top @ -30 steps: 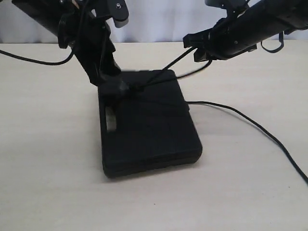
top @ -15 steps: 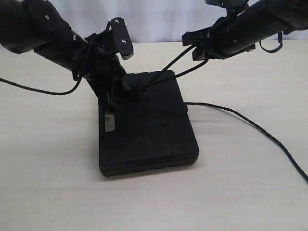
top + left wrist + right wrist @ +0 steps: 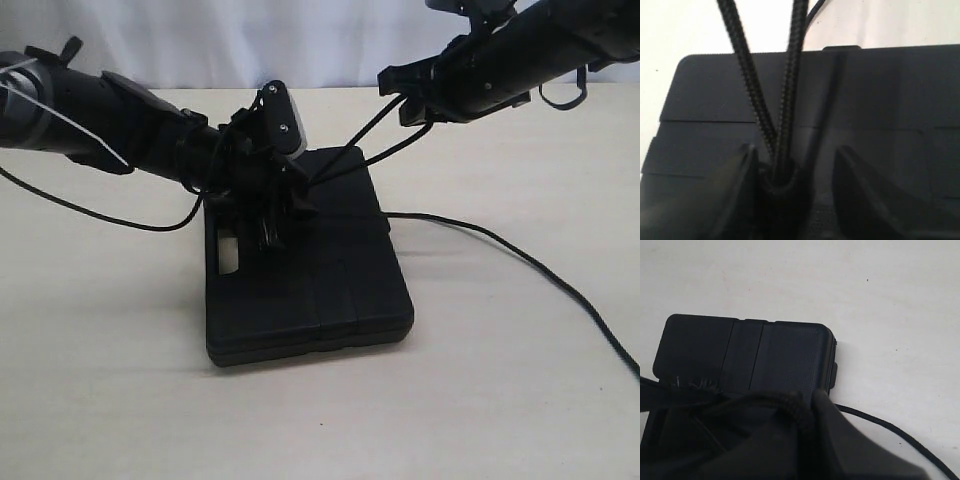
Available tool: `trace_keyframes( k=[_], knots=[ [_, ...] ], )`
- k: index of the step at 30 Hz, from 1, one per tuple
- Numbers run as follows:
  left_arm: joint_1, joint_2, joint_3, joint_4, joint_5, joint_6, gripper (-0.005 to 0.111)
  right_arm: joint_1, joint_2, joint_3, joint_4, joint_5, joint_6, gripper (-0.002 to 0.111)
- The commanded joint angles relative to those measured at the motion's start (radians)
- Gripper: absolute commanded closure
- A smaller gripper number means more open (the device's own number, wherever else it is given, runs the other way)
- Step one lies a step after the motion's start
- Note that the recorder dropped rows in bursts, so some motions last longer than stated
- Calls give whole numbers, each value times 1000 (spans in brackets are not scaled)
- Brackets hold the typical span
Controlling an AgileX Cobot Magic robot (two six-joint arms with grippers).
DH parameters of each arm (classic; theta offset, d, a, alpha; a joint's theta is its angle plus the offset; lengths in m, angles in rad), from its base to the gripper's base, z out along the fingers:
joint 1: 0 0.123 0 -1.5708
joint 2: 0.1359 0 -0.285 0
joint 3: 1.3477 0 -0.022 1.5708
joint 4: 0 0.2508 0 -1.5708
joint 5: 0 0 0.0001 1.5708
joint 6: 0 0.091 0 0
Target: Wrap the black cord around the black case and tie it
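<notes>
I see the black case lying flat and closed in the middle of the table, its handle slot toward the left edge; I cannot tell what it holds. Two strands of the black cord climb taut from its lid to the right gripper, which is pinched on them above the table's far side. The left gripper sits low over the lid, fingers spread, with both strands passing between them.
</notes>
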Motion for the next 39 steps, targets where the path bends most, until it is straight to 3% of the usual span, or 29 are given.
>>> trace_keyframes(
  k=[1,3,7,13,17,20,27,30,39],
  knots=[
    [-2,21,-11,-34,-6,33,93,1,-15,-5,5,-12,-8,103],
    [-2,21,-11,-36,2,33,107,1,-15,-5,5,-14,-8,102],
    [-2,21,-11,-59,33,33,107,1,-15,-5,-6,-11,-8,99],
    [-2,21,-11,-81,35,33,107,-1,-15,-74,-90,82,69,69],
    [-2,21,-11,-76,50,33,107,-3,-24,-166,-217,236,117,49],
    [-2,21,-11,-24,62,33,107,-13,-56,-221,-321,327,134,39],
    [-2,21,-12,40,87,33,107,-118,-133,-226,-581,469,262,39],
    [-2,14,-18,90,115,33,107,-174,-129,-162,-607,520,252,39],
    [-2,-64,-19,210,223,33,107,-185,-51,120,-609,417,-124,39]
  ],
)
